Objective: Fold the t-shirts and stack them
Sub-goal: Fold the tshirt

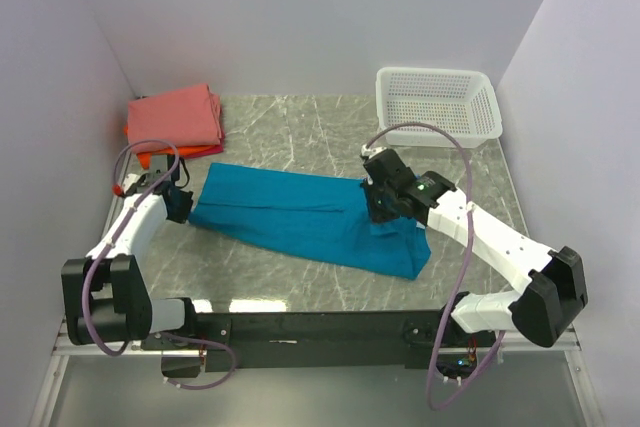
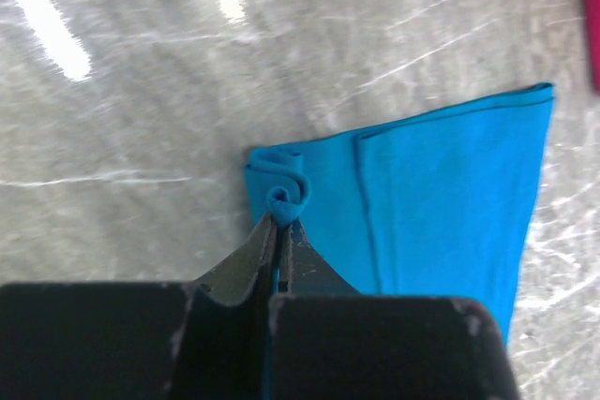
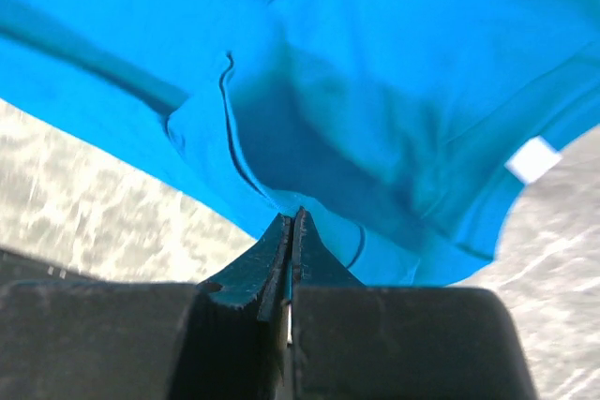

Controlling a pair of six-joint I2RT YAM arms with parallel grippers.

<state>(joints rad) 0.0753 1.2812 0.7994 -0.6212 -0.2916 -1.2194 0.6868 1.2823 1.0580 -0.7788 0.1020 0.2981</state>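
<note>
Both claws clamped on the teal-blue cotton t-shirt, mid-fold on the grey marble-look table.

Nearest, left gripper pinched tight on a curled corner at the tee's left end. Right gripper likewise nipped shut on an edge at the right end, tee stretched long across mid-table. Looks like a fold in hand: lift both ends level, keep the span taut, carry the edge over evenly, lay it square, avoid tucking that curl under. Counting: one teal tee. Further back left, one folded pile, salmon-pink t-shirt on top, red-orange cloth peeking beneath, number below unclear. Far right, one white plastic mesh basket.
</note>
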